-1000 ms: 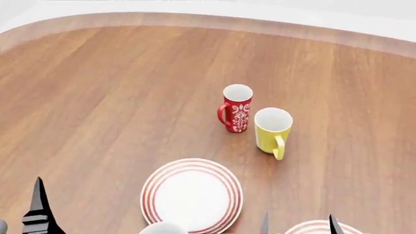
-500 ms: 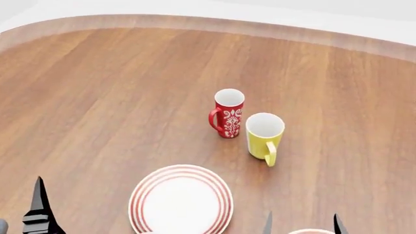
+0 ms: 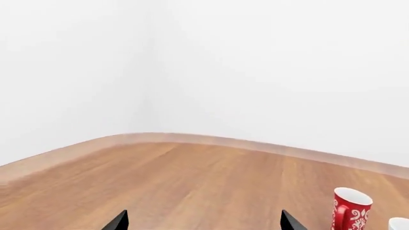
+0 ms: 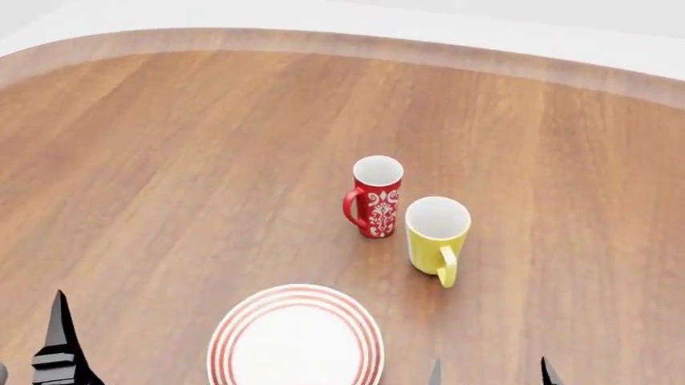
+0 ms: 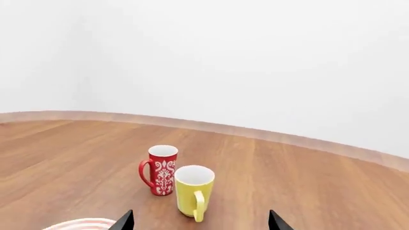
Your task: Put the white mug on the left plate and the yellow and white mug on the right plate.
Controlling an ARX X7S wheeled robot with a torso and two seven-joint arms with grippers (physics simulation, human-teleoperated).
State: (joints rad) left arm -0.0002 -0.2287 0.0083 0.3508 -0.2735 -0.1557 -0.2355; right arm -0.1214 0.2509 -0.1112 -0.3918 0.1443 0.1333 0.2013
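Head view tilted up and away: the left plate lower in frame, the right plate out of view.

Bright, even simulator light, all views sharp
Soft faint shadows under the mugs; walls wash out white; no glare or blur

head overhead; wrists low, forward

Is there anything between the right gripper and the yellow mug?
No. In the right wrist view, only bare wood lies between the right gripper and the yellow mug.
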